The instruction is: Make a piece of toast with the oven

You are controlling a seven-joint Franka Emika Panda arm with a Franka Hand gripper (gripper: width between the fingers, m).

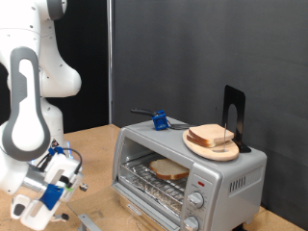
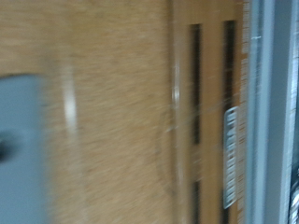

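The silver-grey oven [image 1: 231,178] stands on the wooden table at the exterior view's right, with two round knobs and a red light on its front. One bread slice [image 1: 168,170] lies on the wire rack inside, seen through the open front, with the glass door folded down. Two more, similar slices lie stacked on a round wooden plate [image 1: 197,144] on top of the oven. My gripper [image 1: 43,197] hangs low at the exterior view's left, close to the oven's lowered door, with nothing seen in it. The wrist view is blurred and shows wood grain and a metal edge [image 2: 271,112].
A blue object with a dark handle [image 1: 159,120] lies on the oven's top. A black upright stand [image 1: 234,114] is behind the plate. The grey handle of the oven's lowered door is at the bottom edge. A dark curtain forms the backdrop.
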